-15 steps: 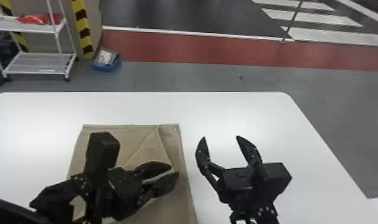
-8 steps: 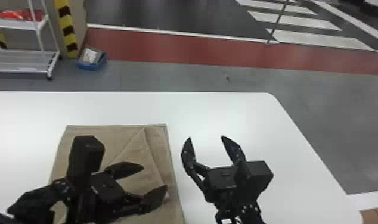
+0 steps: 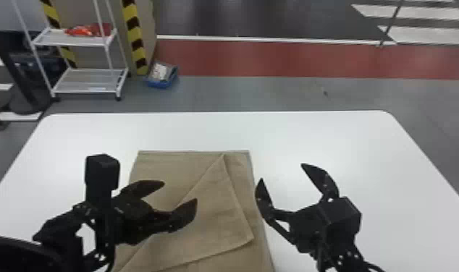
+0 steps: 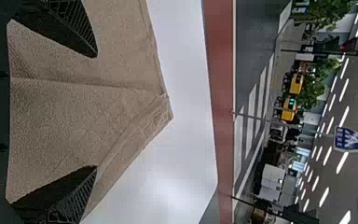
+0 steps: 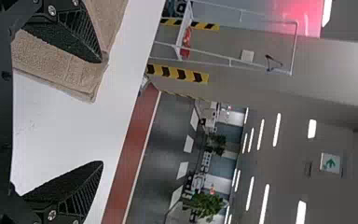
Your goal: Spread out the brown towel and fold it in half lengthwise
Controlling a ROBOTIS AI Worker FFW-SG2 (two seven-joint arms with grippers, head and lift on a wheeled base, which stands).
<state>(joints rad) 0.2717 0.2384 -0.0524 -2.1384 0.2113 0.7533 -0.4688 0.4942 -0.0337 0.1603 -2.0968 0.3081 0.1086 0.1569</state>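
Grey floor (image 3: 239,96), crossed by a red band, spreads beyond the table in the head view. White, with rounded far corners, the table (image 3: 330,137) takes up most of the foreground. A white wheeled rack (image 3: 85,91) stands on the floor past its far left side. The brown towel (image 3: 174,161) lies on the table, left of the middle, its far edge fairly straight and running side to side. Across it lies a pointed flap (image 3: 210,217) — a doubled-over layer whose tip comes close to the towel's far edge, and whose other corner points to the right.

The left gripper (image 3: 180,191) is over the towel, fingers spread wide with nothing pinched between them. The right gripper (image 3: 282,171) is just past the towel's right side, also spread and gripping nothing — the right wrist view has one finger across the towel's edge and the other against white tabletop. Near the rack, a small blue bin (image 3: 160,85) sits on the floor, and something orange-red (image 3: 81,31) rests on the rack's upper shelf.
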